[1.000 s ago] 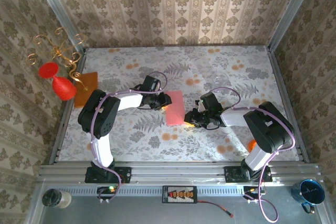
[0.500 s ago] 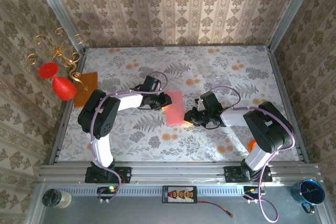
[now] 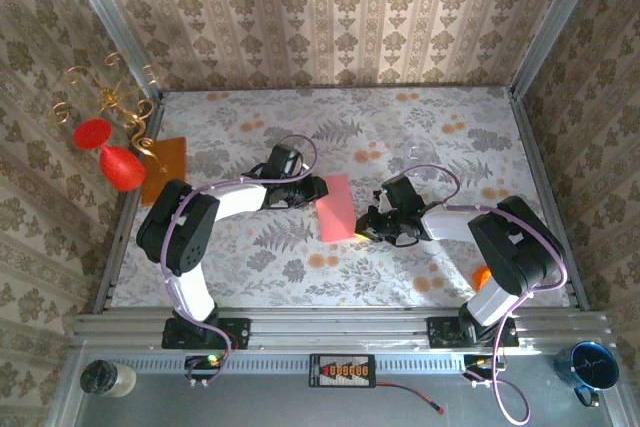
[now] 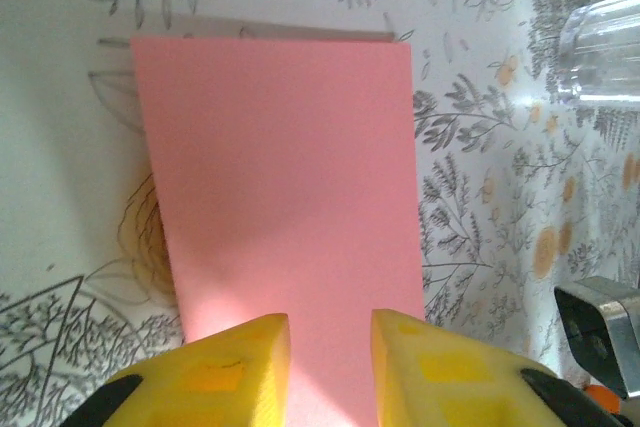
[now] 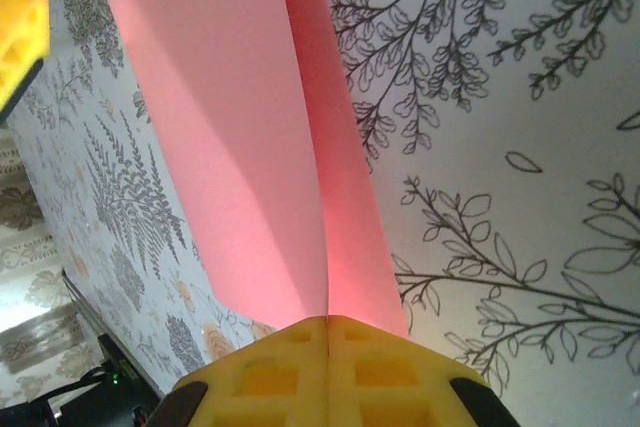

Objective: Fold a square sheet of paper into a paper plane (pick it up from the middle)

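Stretching near-to-far — folded pink sheet (image 3: 337, 205)

bright even light, soft shadows, wrist close-ups slightly blurred.

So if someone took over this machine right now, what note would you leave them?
Left gripper: jaws slightly apart at the edge of the square sheet of paper, no pinch visible.
Right gripper: shut on the sheet, where two layers meet.
Sheet: on the table, between both arms.
Done: looks folded in half.
Left: corner folds and wings; no plane shape yet.
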You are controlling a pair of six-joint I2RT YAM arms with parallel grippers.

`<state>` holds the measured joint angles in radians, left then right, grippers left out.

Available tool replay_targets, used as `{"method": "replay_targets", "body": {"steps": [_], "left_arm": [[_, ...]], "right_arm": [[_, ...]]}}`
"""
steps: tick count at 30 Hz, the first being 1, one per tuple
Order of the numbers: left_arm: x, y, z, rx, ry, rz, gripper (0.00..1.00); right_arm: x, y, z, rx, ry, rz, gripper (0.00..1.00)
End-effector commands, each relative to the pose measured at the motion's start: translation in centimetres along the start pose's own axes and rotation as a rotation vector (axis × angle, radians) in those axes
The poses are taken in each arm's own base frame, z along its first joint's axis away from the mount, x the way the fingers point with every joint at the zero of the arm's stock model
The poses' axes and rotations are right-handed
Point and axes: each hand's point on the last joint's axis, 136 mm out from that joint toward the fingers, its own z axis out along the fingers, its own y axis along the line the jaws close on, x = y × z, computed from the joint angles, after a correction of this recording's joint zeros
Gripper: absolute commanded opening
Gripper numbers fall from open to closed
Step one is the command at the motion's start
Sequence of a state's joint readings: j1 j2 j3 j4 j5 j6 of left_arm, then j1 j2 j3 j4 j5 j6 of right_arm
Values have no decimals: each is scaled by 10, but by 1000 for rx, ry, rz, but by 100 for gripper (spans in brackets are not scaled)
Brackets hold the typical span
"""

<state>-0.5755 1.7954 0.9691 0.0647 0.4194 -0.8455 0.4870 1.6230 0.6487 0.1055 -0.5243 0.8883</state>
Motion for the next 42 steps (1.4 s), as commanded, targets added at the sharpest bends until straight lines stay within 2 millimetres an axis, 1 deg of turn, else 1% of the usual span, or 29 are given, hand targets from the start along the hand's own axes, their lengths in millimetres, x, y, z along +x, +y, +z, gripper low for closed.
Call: {"method": "replay_targets", "body": {"steps": [1,3,7,10,14,19,22,24,26,28,31,33,36,39,42], "left_arm": [[-5,-4,7,43,-10,-2,24],[-6,0,14,49,-9,-20,23],[-1,14,26,20,7,-80,21],[3,18,29,33,-6,-127,21],[11,20,34,24,21,-120,20],[13,23,35,11,24,-115,20],[12,20,33,12,21,-104,20],[8,14,32,21,21,-91,21],[0,2,28,38,15,-65,22],[-7,-8,23,44,2,-39,23],[-17,-17,15,37,-14,-3,24],[-21,-16,12,20,-21,6,24],[-25,-4,11,-13,-26,-6,24],[-27,11,14,-30,-23,-38,23],[-27,21,19,-52,-6,-50,22]], "right_arm": [[0,6,-8,12,18,-30,5],[-3,11,-10,4,22,-50,5],[-7,25,-12,-33,27,-84,5],[-8,39,-12,-95,42,-120,5],[-12,55,-8,-157,61,-144,5],[-21,70,-1,-186,55,-158,5],[-29,75,6,-184,46,-151,5],[-37,75,11,-167,34,-136,5],[-42,71,17,-138,32,-118,5],[-43,66,21,-118,34,-103,5],[-42,60,25,-95,46,-85,5],[-40,55,26,-79,57,-76,5],[-37,53,24,-63,66,-76,5],[-34,51,21,-50,71,-78,5],[-31,51,18,-45,78,-76,5]]}}
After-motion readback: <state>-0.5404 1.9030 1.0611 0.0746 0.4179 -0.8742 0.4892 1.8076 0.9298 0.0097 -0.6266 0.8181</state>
